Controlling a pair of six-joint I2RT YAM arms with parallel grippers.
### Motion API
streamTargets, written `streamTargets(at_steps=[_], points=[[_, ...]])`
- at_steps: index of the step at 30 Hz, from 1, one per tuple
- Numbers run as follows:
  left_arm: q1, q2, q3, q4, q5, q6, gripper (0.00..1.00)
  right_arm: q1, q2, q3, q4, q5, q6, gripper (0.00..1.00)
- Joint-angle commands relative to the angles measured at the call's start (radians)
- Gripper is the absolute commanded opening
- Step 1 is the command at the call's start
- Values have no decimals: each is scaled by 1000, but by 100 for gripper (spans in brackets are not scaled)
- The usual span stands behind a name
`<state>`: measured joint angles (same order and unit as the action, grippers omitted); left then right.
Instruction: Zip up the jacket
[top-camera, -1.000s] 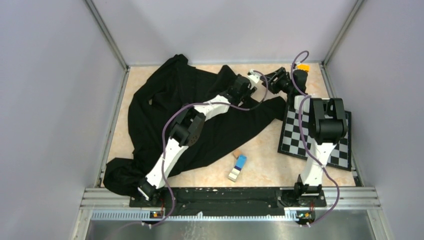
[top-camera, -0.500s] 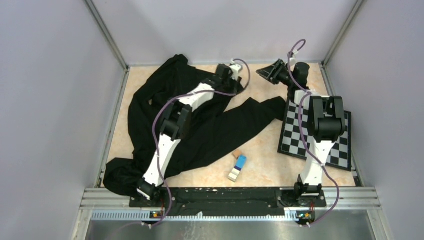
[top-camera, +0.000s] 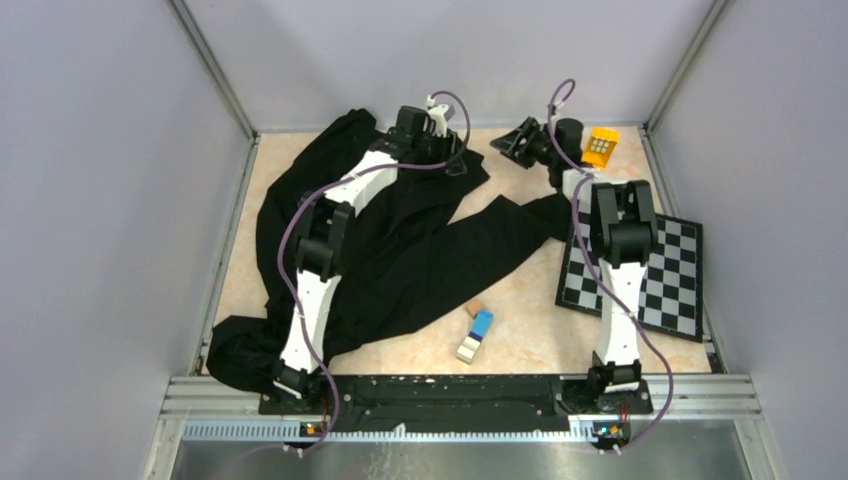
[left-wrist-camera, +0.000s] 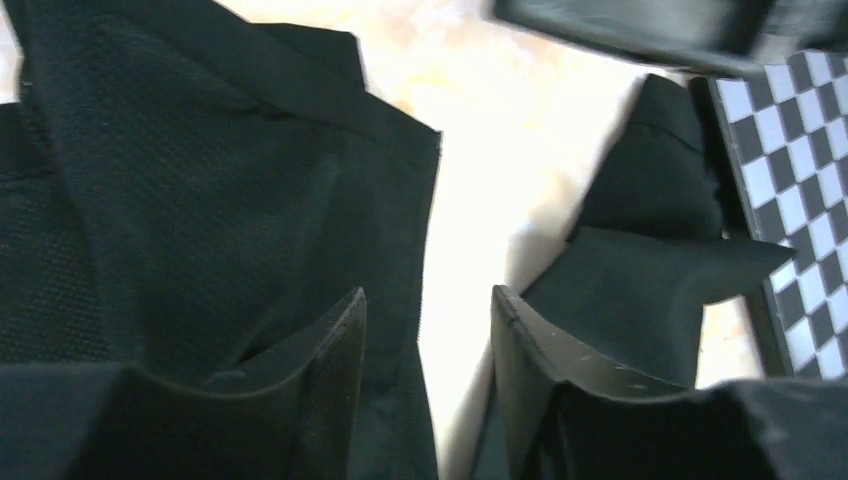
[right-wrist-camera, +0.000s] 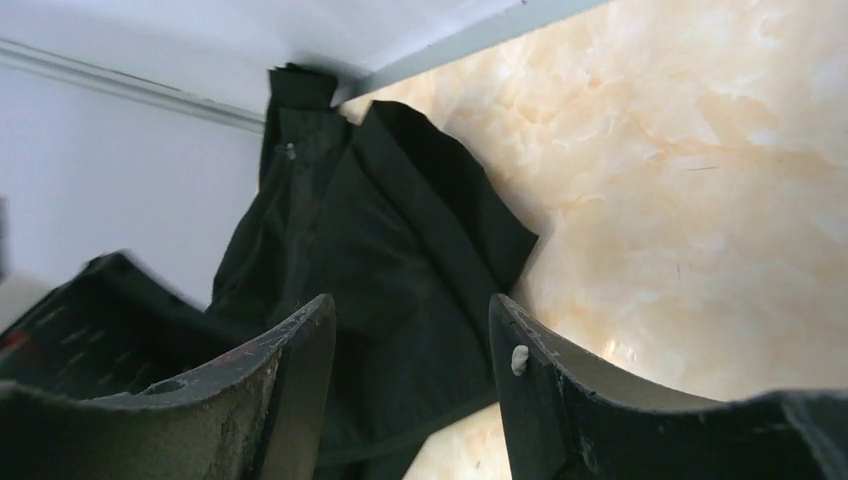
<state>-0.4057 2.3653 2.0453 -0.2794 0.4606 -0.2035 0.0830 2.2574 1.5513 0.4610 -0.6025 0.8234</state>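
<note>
The black jacket (top-camera: 400, 250) lies rumpled and spread over the left and middle of the table. My left gripper (top-camera: 462, 165) is open at the far back, just above the jacket's upper right edge. In the left wrist view the open, empty gripper (left-wrist-camera: 428, 292) straddles the jacket's edge (left-wrist-camera: 200, 180) and bare table. My right gripper (top-camera: 505, 143) is open and empty, hovering above bare table at the back and pointing left toward the left gripper. The right wrist view shows the open gripper (right-wrist-camera: 412, 300) with the jacket (right-wrist-camera: 380, 230) beyond it.
A black-and-white chequered board (top-camera: 650, 280) lies at the right and also shows in the left wrist view (left-wrist-camera: 790, 150). A yellow-orange block (top-camera: 601, 147) sits at the back right. A small blue and white object (top-camera: 476, 335) lies near the front middle. Grey walls enclose the table.
The left arm swung left and back, so its gripper now sits at the jacket's upper edge. The right gripper moved left and back, uncovering the yellow-orange block.
</note>
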Motion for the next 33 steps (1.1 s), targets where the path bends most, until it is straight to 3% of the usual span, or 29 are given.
streamTargets(at_steps=[1, 5, 11, 18, 25, 33], points=[[-7, -122, -27, -25, 58, -20, 59, 21, 136, 181, -145, 31, 3, 57], [-7, -168, -69, -30, 78, -32, 81, 30, 221, 266, -163, 4, 13, 57], [-8, -218, -121, -25, 76, -28, 95, 67, 371, 462, -263, -76, -44, 54], [-8, -239, -142, -43, 2, 86, 99, 116, 313, 375, -189, -146, -10, 49], [-8, -241, -177, -2, -59, 171, 99, 115, 199, 261, -179, -177, 46, 23], [-49, -231, -206, 30, -114, 322, 99, 116, 80, 130, -140, -166, 123, 26]])
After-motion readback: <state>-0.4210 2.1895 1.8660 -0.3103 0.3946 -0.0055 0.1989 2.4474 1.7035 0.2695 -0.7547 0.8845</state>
